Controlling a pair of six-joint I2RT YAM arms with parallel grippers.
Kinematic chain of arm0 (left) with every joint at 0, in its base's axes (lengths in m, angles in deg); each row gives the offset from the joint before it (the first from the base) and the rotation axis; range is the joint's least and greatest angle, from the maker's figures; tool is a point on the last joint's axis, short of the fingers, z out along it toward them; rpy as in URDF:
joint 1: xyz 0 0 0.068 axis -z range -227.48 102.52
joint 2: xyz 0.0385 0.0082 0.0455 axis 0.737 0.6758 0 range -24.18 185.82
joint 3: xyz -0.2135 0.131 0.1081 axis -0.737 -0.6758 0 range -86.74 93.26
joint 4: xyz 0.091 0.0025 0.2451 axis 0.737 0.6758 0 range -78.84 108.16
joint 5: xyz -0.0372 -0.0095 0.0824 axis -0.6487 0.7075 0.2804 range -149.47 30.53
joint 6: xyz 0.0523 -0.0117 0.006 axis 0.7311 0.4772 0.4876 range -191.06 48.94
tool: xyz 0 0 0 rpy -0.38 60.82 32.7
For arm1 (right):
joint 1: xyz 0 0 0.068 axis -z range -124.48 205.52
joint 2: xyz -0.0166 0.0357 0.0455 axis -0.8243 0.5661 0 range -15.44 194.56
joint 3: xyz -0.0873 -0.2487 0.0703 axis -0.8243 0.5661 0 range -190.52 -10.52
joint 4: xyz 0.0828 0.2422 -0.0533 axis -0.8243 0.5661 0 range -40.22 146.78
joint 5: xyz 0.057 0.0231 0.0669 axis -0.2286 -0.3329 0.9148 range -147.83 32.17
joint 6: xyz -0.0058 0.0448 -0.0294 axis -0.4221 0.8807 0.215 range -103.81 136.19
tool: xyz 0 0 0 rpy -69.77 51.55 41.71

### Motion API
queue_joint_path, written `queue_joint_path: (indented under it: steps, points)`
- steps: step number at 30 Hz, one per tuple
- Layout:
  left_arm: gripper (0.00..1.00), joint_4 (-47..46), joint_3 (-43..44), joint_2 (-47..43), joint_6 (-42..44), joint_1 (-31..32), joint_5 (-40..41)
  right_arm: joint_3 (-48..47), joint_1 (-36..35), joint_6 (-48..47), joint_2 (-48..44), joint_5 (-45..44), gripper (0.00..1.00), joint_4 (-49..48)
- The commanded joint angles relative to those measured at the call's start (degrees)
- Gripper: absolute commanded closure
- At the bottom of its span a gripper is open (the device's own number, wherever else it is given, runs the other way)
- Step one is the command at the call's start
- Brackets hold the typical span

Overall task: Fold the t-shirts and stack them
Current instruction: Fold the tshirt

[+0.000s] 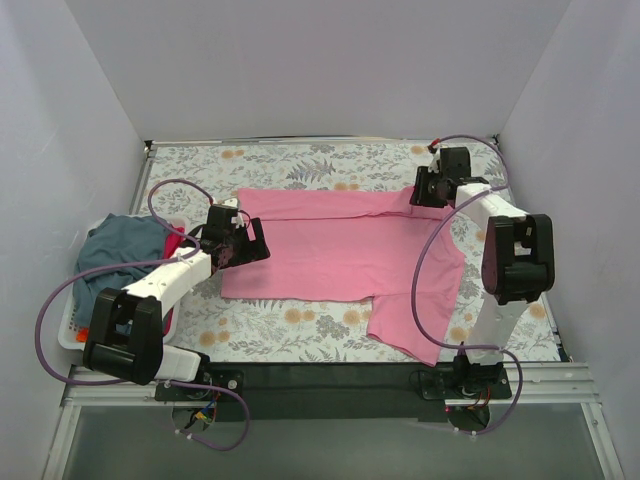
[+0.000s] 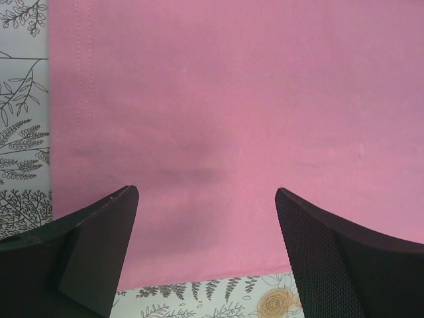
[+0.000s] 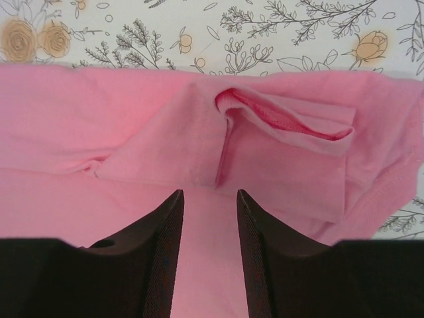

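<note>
The bright pink t-shirt (image 1: 340, 250) lies spread on the flowered table, its far edge folded over, one sleeve hanging toward the near right. My left gripper (image 1: 243, 243) is open just above the shirt's left hem; in the left wrist view its jaws stand wide apart over the pink cloth (image 2: 218, 119). My right gripper (image 1: 432, 192) is open, jaws a little apart, over the folded-in sleeve at the far right corner, holding nothing. A slate blue-grey shirt (image 1: 125, 245) and a bit of red cloth (image 1: 172, 242) lie in the basket at the left.
A white plastic laundry basket (image 1: 72, 325) stands at the table's left edge beside my left arm. The flowered tablecloth (image 1: 300, 165) shows beyond the shirt. Purple cables loop from both arms. Walls close in the sides and back.
</note>
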State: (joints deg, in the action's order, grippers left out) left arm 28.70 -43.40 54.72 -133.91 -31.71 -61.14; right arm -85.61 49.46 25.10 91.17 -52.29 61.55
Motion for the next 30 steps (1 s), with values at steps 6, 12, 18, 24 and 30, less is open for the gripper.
queue_joint_path:
  steps: [6,12,18,24,30]
  points:
    - [0.22,-0.05,1.05,0.12,0.62,0.23,0.09,-0.14,2.63,8.32,4.39,10.19,0.62,-7.37]
    - [0.22,0.04,1.05,0.3,0.71,0.23,0.18,-0.67,2.99,9.55,7.21,11.77,0.6,-8.34]
    - [0.22,0.12,1.05,0.38,0.8,0.14,-0.08,0.12,3.08,9.9,8.62,12.48,0.58,-9.66]
    - [0.22,0.21,1.14,0.38,0.8,0.23,0.0,1.08,3.08,9.99,8.01,13.88,0.73,-10.19]
    - [0.22,0.21,1.14,0.12,0.71,0.23,0.0,3.37,3.08,10.08,4.75,14.15,0.94,-10.19]
